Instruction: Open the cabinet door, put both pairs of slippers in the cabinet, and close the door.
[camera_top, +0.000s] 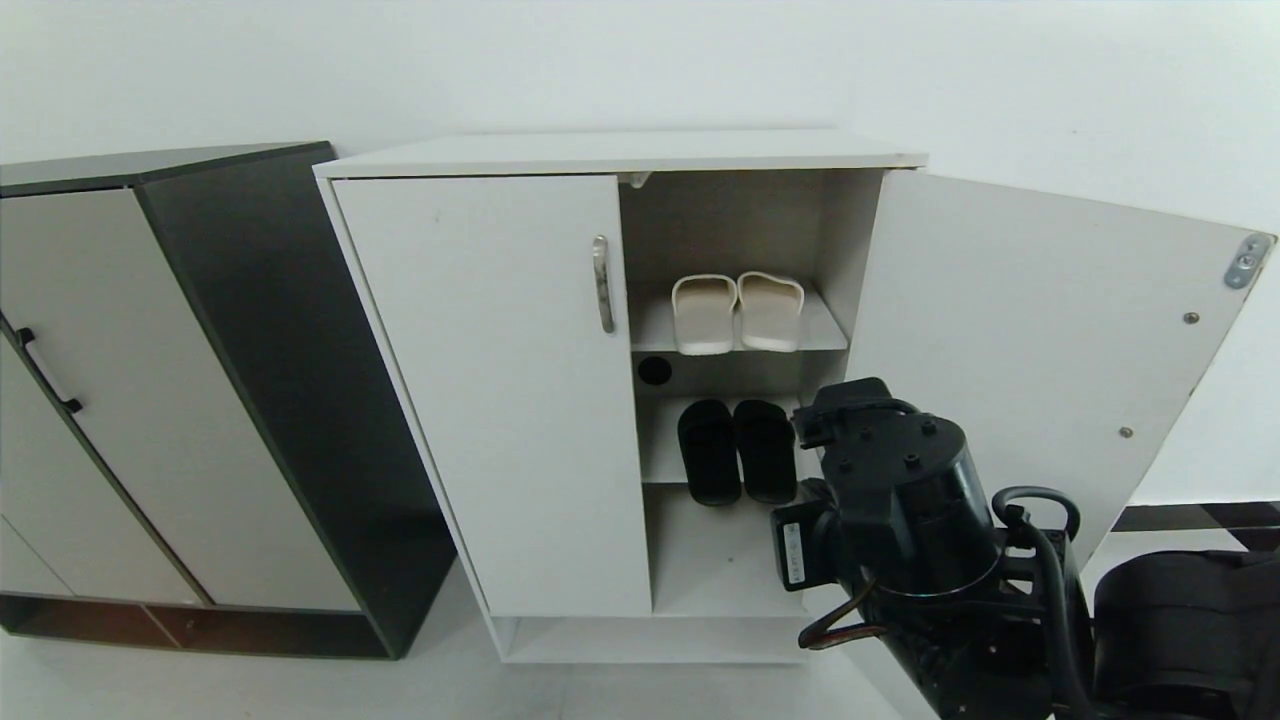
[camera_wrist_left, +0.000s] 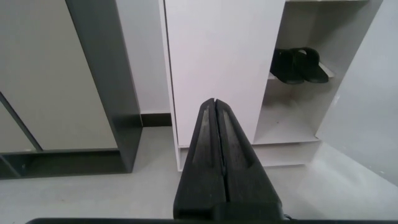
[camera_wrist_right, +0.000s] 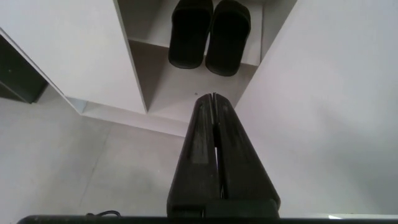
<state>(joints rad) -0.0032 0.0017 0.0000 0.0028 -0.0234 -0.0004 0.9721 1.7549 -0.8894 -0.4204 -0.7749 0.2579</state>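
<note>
Right hand (camera_wrist_right: 214, 97): 2 black fingers closed tip to tip, nothing held. It hung low in front of the white 2-door wooden cabinet (camera_top: 620, 152). Straight ahead of its fingertips, well apart from them, the pair of black rubber slippers (camera_wrist_right: 208, 34) lay side by side on the middle shelf (camera_top: 665, 440). The cabinet's white right door (camera_wrist_right: 323, 106) stood swung wide open, close alongside this hand on its outer side. The pair of cream rubber slippers (camera_top: 738, 312) sat 1 shelf above the black pair, higher than the hand, also side by side.

Left hand (camera_wrist_left: 216, 101): fingers shut flat against each other, empty. It pointed at the lower part of the closed white left door (camera_wrist_left: 217, 56), apart from it. The silver bar handle (camera_top: 601, 284) ran upright along that door's inner edge. The dark grey cabinet (camera_wrist_left: 106, 81) stood on this hand's outer side, and pale grey floor (camera_wrist_left: 143, 180) lay beneath it.
</note>
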